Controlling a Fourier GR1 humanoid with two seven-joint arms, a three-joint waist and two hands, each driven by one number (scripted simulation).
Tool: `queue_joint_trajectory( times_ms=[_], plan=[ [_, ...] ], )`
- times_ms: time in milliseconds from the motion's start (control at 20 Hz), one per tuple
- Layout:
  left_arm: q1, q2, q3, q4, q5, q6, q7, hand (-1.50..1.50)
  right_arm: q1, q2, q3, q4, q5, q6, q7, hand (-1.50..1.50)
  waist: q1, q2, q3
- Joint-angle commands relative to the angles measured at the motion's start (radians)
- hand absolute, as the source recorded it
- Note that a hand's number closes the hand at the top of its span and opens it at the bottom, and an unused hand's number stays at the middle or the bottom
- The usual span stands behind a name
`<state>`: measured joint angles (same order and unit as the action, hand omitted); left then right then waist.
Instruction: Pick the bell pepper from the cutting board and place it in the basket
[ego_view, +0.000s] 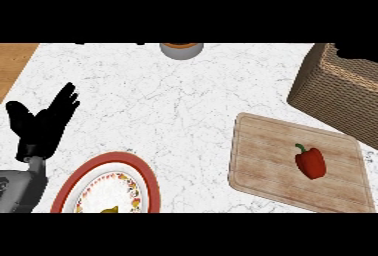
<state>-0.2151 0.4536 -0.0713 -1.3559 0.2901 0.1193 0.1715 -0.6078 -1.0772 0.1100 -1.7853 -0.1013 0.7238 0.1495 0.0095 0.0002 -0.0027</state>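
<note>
A red bell pepper (311, 162) with a green stem lies on the wooden cutting board (273, 160) at the lower right. The brown wicker basket (336, 95) stands behind the board at the right edge, partly cut off by the view. My left hand (44, 122) rests open at the left edge, fingers pointing up, far from the pepper. My right hand shows only in part, at the top right corner.
A round plate (81, 180) with a red rim and a patterned inner ring sits at the lower left, beside my left forearm. A grey cup with an orange top (181, 49) stands at the back centre. A wooden surface (13, 62) borders the marble counter's far left.
</note>
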Motion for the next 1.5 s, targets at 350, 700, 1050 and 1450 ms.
queue_joint_trajectory(
  times_ms=[350, 700, 1050, 1450],
  plan=[
    [0.011, -0.002, 0.043, 0.018, -0.018, -0.038, -0.012, 0.0, 0.045, -0.083, -0.141, 0.207, -0.029, 0.335, -0.247, -1.5, -0.013, 0.0, 0.003],
    [0.007, -0.017, 0.05, -0.026, -0.029, -0.031, 0.026, 0.0, 0.263, 0.023, -0.244, 0.195, 0.087, 0.215, -0.436, -1.5, -0.019, -0.001, 0.005],
    [0.016, -0.035, 0.054, -0.047, -0.046, -0.037, 0.034, 0.0, 0.37, 0.122, -0.209, 0.247, 0.291, 0.071, -0.636, -1.5, -0.005, 0.001, 0.005],
    [-0.021, -0.056, 0.087, 0.062, -0.072, -0.071, -0.036, 0.0, 0.348, 0.325, -0.048, 0.35, 0.435, -0.125, -0.676, -1.5, -0.002, 0.004, 0.003]
  ],
)
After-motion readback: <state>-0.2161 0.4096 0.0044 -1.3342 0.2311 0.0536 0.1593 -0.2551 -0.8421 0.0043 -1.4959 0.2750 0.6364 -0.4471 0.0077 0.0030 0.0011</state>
